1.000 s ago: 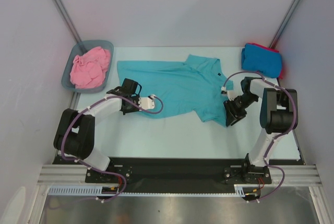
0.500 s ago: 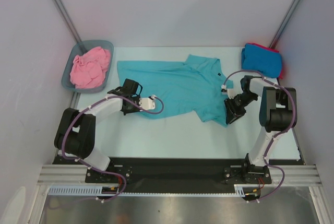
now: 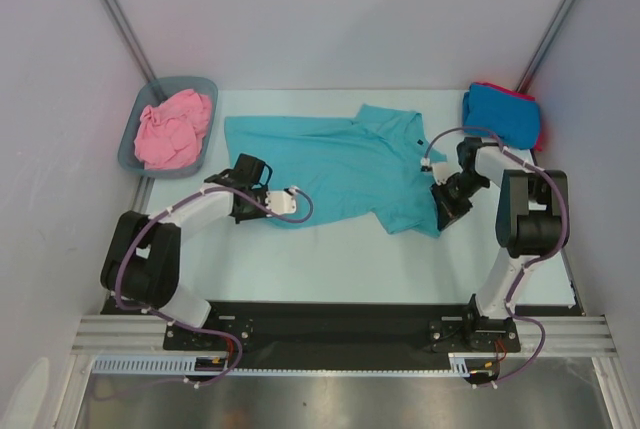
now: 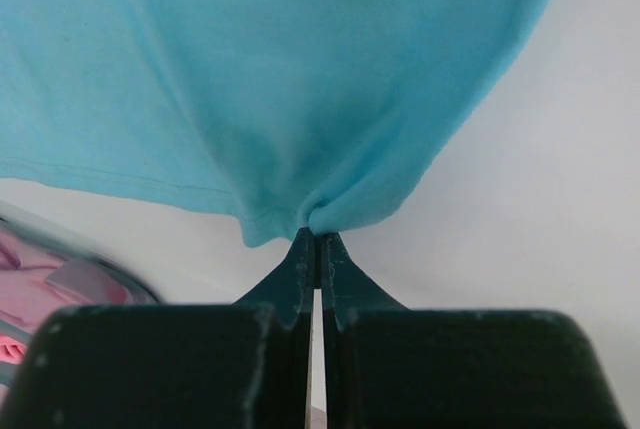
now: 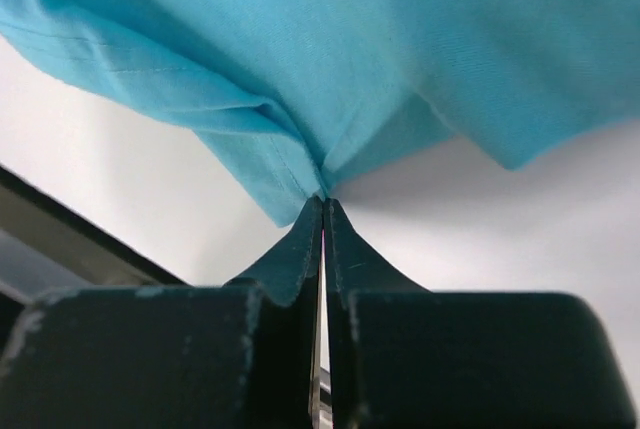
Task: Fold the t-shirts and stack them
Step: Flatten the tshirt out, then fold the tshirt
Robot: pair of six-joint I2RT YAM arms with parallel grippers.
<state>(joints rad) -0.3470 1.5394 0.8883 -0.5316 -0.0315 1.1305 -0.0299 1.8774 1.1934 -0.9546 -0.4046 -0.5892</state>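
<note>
Teal shirt [image 3: 330,159] lies spread flat mid-table, its near edge pinched at both ends: left gripper [image 4: 317,236] and right gripper [image 5: 322,201] are each clamped tight on a nip of cloth. Blue shirt [image 3: 498,111] sits folded on the red shirt [image 3: 541,132] at the far right (apparently two done). Teal's first fold looks not yet made, and the pink shirt [image 3: 172,131] lies crumpled in the tub [image 3: 128,152].

We read no text anywhere; a small dark patch [image 3: 413,138] on the teal t-shirt [image 3: 330,164], near the right gripper [image 3: 441,217], was illegible.
</note>
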